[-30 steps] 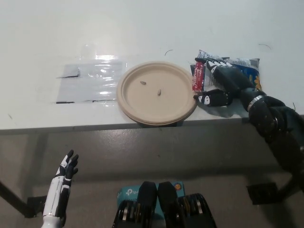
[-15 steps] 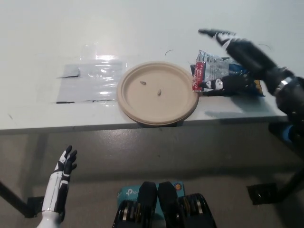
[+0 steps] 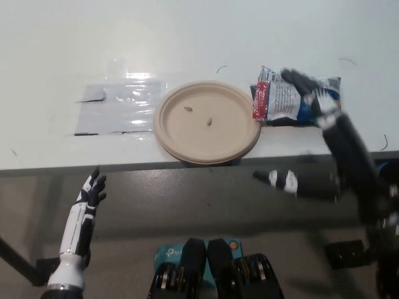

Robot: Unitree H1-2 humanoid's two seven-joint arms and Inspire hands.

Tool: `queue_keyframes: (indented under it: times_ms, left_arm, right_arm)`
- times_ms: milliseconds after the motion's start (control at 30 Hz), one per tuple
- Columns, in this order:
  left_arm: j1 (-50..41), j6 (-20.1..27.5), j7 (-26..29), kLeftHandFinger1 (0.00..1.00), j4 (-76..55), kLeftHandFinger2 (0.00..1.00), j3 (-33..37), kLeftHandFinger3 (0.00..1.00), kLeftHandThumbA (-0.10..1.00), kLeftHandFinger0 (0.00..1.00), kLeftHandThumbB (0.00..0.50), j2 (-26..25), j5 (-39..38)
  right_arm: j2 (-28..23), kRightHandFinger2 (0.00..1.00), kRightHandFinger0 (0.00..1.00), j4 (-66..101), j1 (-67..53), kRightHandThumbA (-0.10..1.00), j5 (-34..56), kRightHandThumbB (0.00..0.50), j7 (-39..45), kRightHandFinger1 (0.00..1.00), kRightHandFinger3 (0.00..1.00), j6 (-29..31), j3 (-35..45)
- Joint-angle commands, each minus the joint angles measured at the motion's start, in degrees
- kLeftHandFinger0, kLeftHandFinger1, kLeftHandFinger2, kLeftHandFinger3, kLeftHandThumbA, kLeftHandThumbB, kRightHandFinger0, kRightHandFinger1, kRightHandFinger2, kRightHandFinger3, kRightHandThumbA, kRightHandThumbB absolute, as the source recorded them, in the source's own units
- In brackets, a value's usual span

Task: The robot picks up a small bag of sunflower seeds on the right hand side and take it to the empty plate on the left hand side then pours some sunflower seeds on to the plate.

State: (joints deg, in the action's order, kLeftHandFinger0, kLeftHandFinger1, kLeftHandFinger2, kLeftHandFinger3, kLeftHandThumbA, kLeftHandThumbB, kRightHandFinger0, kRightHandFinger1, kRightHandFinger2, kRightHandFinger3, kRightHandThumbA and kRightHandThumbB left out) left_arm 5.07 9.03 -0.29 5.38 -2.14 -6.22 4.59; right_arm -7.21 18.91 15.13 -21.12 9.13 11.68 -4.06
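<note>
Here the black right hand (image 3: 312, 134), fingers spread and empty, hovers near the crinkled white, red and blue seed bag (image 3: 288, 101), lying just right of the tan paper plate (image 3: 181, 134), where two seeds (image 3: 199, 115) lie. White left hand (image 3: 90, 196) hangs open, lower left.

Seed bag (image 3: 293, 99) lies flat on the bench (image 3: 187, 37), right of centre, touching the plate (image 3: 207, 122). Two seeds (image 3: 198, 114) lie on the plate. Right robot hand (image 3: 312, 137) spread, blurred, empty. Left robot hand (image 3: 90, 196) spread, lower left.
</note>
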Motion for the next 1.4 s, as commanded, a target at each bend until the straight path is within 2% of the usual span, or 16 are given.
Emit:
queue_keyframes:
  times_ms: [0,67,233,300,367,400,500,600,700,800,900,1000,1067,1233,1300,1367]
  left_arm:
    - [2.35,4.61,-3.21,1.00,0.29,1.00,0.83,1.00,1.00,1.00,0.111,-1.25,-3.43]
    - [2.44,5.00,-3.56,1.00,0.50,1.00,0.89,1.00,1.00,1.00,0.123,-1.30,-3.79]
    - [2.06,5.01,-5.01,1.00,0.28,1.00,1.37,1.00,1.00,1.00,0.149,-1.34,-5.05]
    - [1.79,4.98,-5.06,1.00,0.18,1.00,1.43,1.00,1.00,1.00,0.161,-1.36,-4.97]
    - [1.59,4.76,-5.24,1.00,-0.11,1.00,1.42,1.00,1.00,1.00,0.161,-1.46,-5.11]
    - [1.55,4.52,-5.28,1.00,-0.17,1.00,1.55,1.00,1.00,1.00,0.181,-1.62,-4.76]
    - [0.71,4.55,-5.63,1.00,-0.26,1.00,1.82,1.00,1.00,1.00,0.198,-1.52,-4.88]
    - [-0.37,5.76,-6.07,1.00,0.16,1.00,2.19,1.00,1.00,1.00,0.200,-1.46,-5.19]
    - [-1.77,6.04,-6.66,1.00,-0.05,1.00,2.58,1.00,1.00,1.00,0.210,-1.45,-5.66]
    - [-3.10,5.87,-7.01,1.00,-0.49,1.00,2.96,1.00,1.00,1.00,0.243,-1.55,-5.65]
    - [-4.00,5.56,-7.37,1.00,-0.83,1.00,3.10,1.00,1.00,1.00,0.264,-1.57,-5.72]
    - [-4.41,5.31,-7.39,1.00,-1.04,1.00,2.97,1.00,1.00,1.00,0.261,-1.62,-5.88]
    - [-4.48,5.37,-7.38,1.00,-0.96,1.00,2.84,1.00,1.00,1.00,0.233,-1.65,-5.90]
    - [-3.87,5.16,-7.18,1.00,-0.79,1.00,2.54,1.00,1.00,1.00,0.239,-1.80,-5.97]
    - [-4.20,5.37,-7.00,1.00,-1.03,1.00,2.47,1.00,1.00,1.00,0.223,-1.80,-5.81]
    - [-4.29,5.56,-7.01,1.00,-0.99,1.00,2.49,1.00,1.00,1.00,0.222,-1.76,-5.86]
  right_arm:
    - [5.61,1.00,1.00,-3.01,-3.80,1.00,1.79,0.288,-11.14,1.00,1.00,11.56,2.80]
    - [6.33,1.00,1.00,-6.05,-4.13,1.00,1.71,0.283,-11.88,1.00,1.00,13.45,2.99]
    - [5.51,1.00,1.00,-18.83,-3.83,1.00,1.29,0.217,-14.37,1.00,1.00,15.25,1.66]
    - [5.59,1.00,1.00,-21.55,-3.62,1.00,0.79,0.229,-14.46,1.00,1.00,15.24,2.08]
    - [5.42,1.00,1.00,-23.65,-3.21,1.00,0.28,0.219,-15.17,1.00,1.00,15.25,1.97]
    - [5.19,1.00,1.00,-25.10,-2.86,1.00,0.05,0.216,-15.26,1.00,1.00,15.24,2.08]
    - [4.72,1.00,1.00,-26.88,-3.50,1.00,-0.06,0.205,-16.28,1.00,1.00,15.25,1.53]
    - [4.54,1.00,1.00,-28.02,-4.66,1.00,0.57,0.202,-15.47,1.00,1.00,15.24,1.26]
    - [4.17,1.00,1.00,-28.99,-5.75,1.00,0.19,0.169,-15.97,1.00,1.00,15.25,0.38]
    - [3.72,1.00,1.00,-29.55,-6.74,1.00,0.14,0.144,-15.92,1.00,1.00,15.25,-0.35]
    - [3.83,1.00,1.00,-29.98,-7.57,1.00,0.18,0.152,-15.90,1.00,1.00,15.24,-0.50]
    - [4.02,1.00,1.00,-29.98,-7.91,1.00,-0.16,0.150,-15.72,1.00,1.00,14.99,-0.71]
    - [3.99,1.00,1.00,-30.08,-8.03,1.00,-0.63,0.149,-15.71,1.00,1.00,14.59,-0.94]
    - [3.75,1.00,1.00,-30.28,-7.40,1.00,-0.44,0.161,-15.16,1.00,1.00,13.85,-1.25]
    - [3.76,1.00,1.00,-30.74,-7.23,1.00,-0.73,0.150,-15.50,1.00,1.00,14.16,-1.36]
    - [3.73,1.00,1.00,-30.47,-7.47,1.00,-0.54,0.162,-15.31,1.00,1.00,13.88,-1.40]
